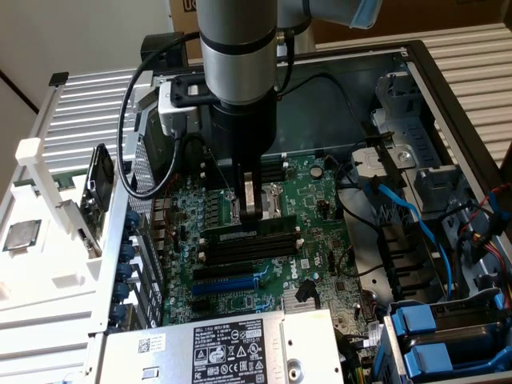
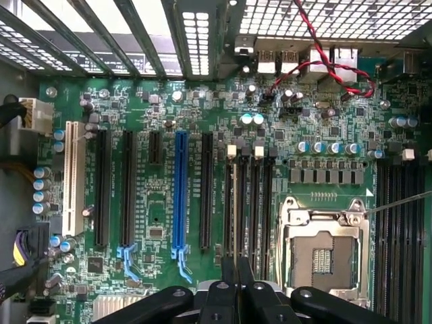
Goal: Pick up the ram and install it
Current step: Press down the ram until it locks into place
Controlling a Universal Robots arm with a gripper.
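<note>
In the exterior view the ram point(image 1: 246, 230), a thin green stick with black chips, stands on edge at the memory slots beside the processor socket on the motherboard point(image 1: 320, 240). My gripper point(image 1: 252, 202) reaches straight down into the open computer case, and its silver fingers meet the middle of the stick's top edge. In the wrist view my gripper point(image 2: 236, 280) has its dark fingertips point(image 2: 224, 287) pressed close together in line with the black memory slots point(image 2: 248, 202). The ram is edge-on there and hard to make out.
A square silver processor chip point(image 1: 20, 234) lies on the white tray outside the case at the exterior view's left. The open processor socket point(image 2: 324, 250) sits beside the slots. Nearby are a blue expansion slot point(image 2: 179, 196), the power supply point(image 1: 216, 348), blue cables point(image 1: 400, 210) and blue drive caddies point(image 1: 432, 340).
</note>
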